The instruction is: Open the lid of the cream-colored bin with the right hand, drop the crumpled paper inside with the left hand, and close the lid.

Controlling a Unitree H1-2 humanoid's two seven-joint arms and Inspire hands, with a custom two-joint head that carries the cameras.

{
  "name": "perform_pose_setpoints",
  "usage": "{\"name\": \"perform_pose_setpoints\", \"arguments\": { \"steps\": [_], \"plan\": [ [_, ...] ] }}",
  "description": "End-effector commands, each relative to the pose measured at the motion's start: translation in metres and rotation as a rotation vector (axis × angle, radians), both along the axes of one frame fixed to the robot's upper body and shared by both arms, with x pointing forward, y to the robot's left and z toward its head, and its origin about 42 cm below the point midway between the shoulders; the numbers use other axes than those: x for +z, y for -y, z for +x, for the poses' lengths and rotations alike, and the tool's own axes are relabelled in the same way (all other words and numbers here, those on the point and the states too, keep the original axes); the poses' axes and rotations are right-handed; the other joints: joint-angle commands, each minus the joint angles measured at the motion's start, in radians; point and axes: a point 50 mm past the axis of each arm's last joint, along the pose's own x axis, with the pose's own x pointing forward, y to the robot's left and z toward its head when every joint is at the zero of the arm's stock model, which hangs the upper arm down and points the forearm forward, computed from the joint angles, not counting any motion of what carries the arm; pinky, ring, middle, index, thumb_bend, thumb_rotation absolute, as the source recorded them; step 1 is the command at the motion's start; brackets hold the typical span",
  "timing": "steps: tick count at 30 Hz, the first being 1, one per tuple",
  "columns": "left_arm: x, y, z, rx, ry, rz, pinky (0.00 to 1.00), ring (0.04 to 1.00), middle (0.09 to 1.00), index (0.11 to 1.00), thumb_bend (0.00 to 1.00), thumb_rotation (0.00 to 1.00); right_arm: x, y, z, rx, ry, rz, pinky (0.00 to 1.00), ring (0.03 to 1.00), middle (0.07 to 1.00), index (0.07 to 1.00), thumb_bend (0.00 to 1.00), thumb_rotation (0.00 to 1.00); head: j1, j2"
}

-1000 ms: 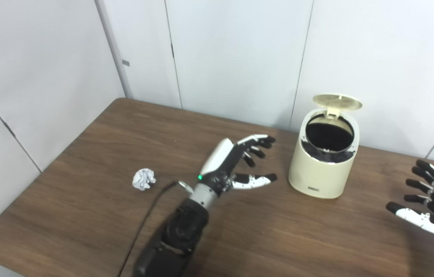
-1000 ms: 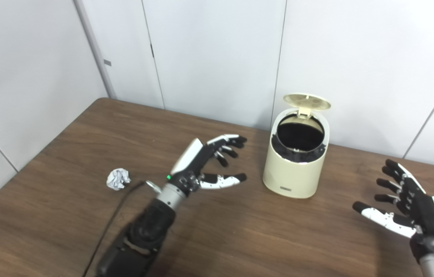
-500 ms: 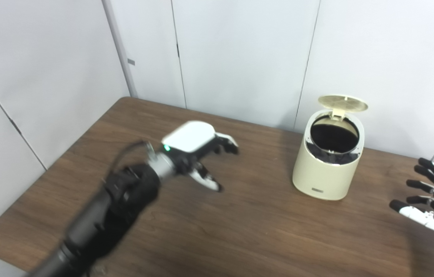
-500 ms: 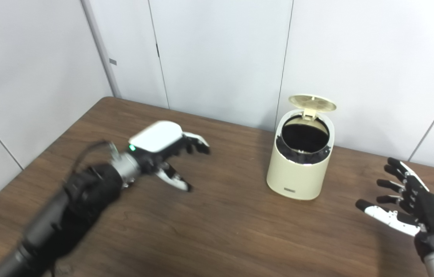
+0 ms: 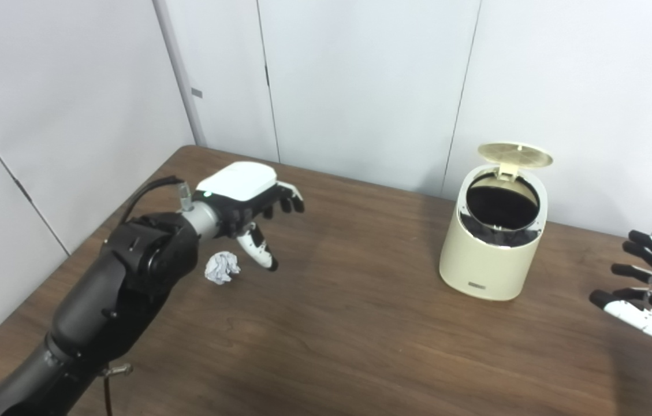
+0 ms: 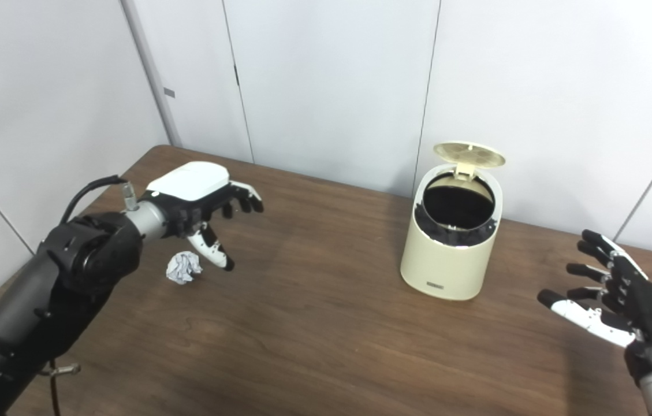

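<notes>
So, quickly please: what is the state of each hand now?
Left hand: open, holds nothing, above the paper.
Right hand: open, holds nothing, apart from the bin.

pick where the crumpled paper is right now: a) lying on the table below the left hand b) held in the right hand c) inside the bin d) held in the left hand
a: the crumpled paper lies on the table under the open left hand, untouched by its fingers.
</notes>
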Motion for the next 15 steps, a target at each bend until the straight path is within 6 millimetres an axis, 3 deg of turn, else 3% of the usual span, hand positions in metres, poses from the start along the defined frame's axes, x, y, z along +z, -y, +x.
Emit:
{"name": "perform_pose_setpoints", "arguments": {
  "steps": [1, 15],
  "plan": [
    [0.019, -0.015, 0.0, 0.022, 0.075, 0.052, 0.54, 0.719, 0.774, 0.784, 0.9, 0.07, 0.026, -0.002, 0.006, 0.021, 0.106, -0.01, 0.56, 0.745, 0.856, 0.854, 0.68, 0.24, -0.001, 0.001],
    [0.007, -0.044, 0.002, 0.08, -0.094, 0.107, 0.69, 0.801, 0.819, 0.792, 0.93, 0.08, 0.027, 0.001, 0.006, 0.018, 0.107, -0.007, 0.58, 0.763, 0.871, 0.869, 0.67, 0.22, 0.004, -0.004]
  ]
}}
